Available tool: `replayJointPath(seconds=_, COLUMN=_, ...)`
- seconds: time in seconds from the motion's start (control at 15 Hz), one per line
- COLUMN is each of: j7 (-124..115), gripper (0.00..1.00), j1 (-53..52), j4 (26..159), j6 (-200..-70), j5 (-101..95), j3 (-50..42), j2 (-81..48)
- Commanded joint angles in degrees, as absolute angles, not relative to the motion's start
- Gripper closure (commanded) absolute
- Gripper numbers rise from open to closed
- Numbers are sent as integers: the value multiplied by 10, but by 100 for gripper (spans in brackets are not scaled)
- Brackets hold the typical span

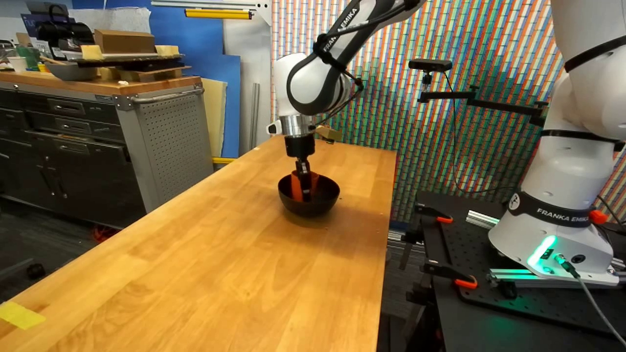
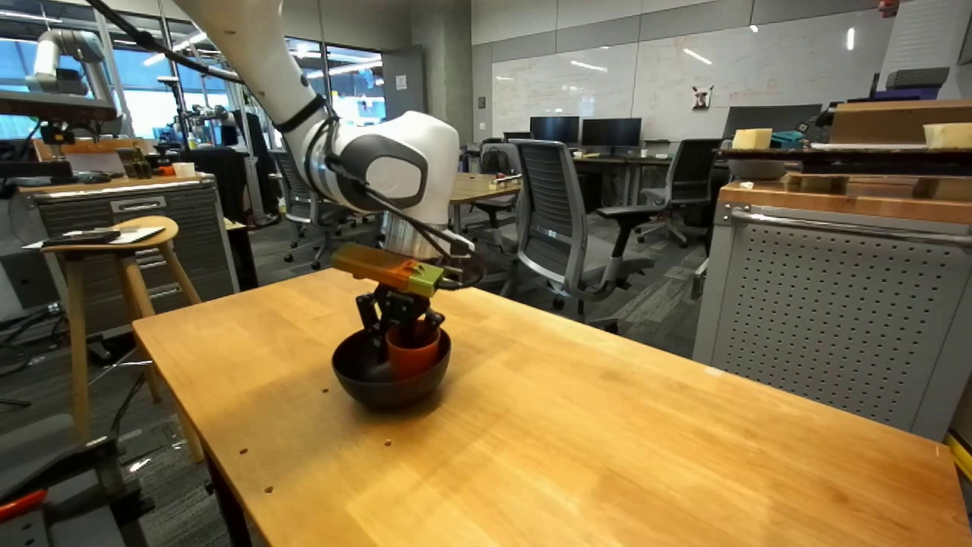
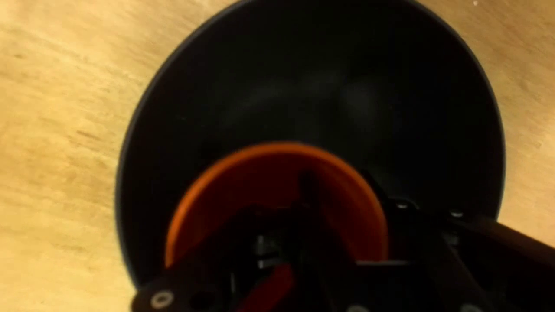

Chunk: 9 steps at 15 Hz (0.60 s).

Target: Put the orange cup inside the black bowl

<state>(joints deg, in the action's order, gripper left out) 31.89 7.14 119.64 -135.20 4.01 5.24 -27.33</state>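
Between the long desk [image 1: 244,274] edges, gripper [image 1: 306,192] straddles cup [image 2: 414,360] rim in bowl [image 2: 386,395], clamping unclear; snagged lifting could topple cup.

Is a honey-coloured wooden counter [image 1: 225,274]. Carries the bowl [image 1: 320,205], upright. In an exterior view, bears a flat yellow strip [image 1: 22,315] at eight o'clock from the bowl. Shows dark spots [image 2: 388,443] between six and nine o'clock of it in an exterior view.

Smooth plastic on the orange cup [image 2: 414,360], a soft gleam inside the black bowl [image 3: 303,91], and the table [image 1: 244,274] shows satiny, grained wood!
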Motion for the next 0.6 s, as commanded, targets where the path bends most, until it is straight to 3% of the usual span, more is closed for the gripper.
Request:
replayJointPath(seconds=0.0, j7=322, gripper=39, j1=73, j4=1263, j6=-1410, j5=43, j3=64, j2=-256)
replayJointPath(seconds=0.33, j7=303, gripper=1, j1=58, j4=1316, j6=-1452, j5=24, j3=65, j2=-215)
replayJointPath(seconds=0.53, j7=270, gripper=0, j1=38, j4=1342, j6=-1463, j5=-9, j3=56, j2=-177)
